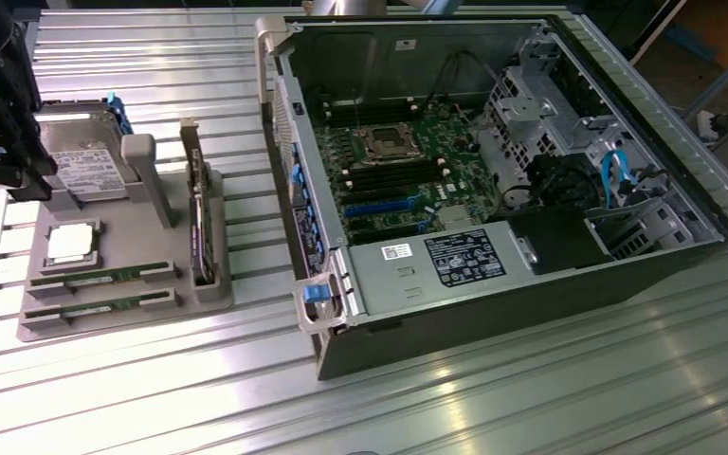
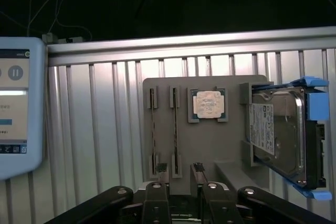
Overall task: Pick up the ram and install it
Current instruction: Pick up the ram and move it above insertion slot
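Observation:
Two ram sticks, thin green boards, stand on edge in slots of a grey holder (image 1: 124,294): one ram (image 1: 99,276) and a second like it (image 1: 96,309). In the wrist view they appear as narrow strips, one ram (image 2: 153,132) and the other (image 2: 175,132). My black gripper (image 1: 4,142) hangs at the exterior view's left, above the holder's edge and apart from the sticks. In the wrist view the gripper (image 2: 184,203) is open, with nothing between its fingers (image 2: 157,203).
The holder also carries a silver CPU (image 1: 71,243), a hard drive (image 1: 86,171) in a blue frame and an upright dark expansion card (image 1: 200,218). An open computer case (image 1: 491,171) with its motherboard (image 1: 396,175) lies at the exterior view's right. A tablet (image 2: 16,103) lies beside the holder.

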You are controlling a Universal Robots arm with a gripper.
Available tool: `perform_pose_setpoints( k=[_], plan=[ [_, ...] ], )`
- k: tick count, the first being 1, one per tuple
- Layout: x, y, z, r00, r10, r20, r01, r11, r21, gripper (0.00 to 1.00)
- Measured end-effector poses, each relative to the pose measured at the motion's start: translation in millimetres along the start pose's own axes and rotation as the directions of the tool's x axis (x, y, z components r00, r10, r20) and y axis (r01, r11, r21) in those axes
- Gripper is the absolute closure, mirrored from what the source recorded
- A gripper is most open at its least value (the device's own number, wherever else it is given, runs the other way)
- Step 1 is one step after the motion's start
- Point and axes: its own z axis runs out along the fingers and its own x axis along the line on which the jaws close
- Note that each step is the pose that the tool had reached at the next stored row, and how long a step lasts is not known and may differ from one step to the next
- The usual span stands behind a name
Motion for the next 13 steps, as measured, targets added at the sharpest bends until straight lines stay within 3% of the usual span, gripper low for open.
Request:
perform_pose_setpoints(
  k=[13],
  plan=[
    [10.6,-1.1,13.9,1.0000,0.000,-0.0001,0.000,1.0000,-0.0001,0.70]
  ],
)
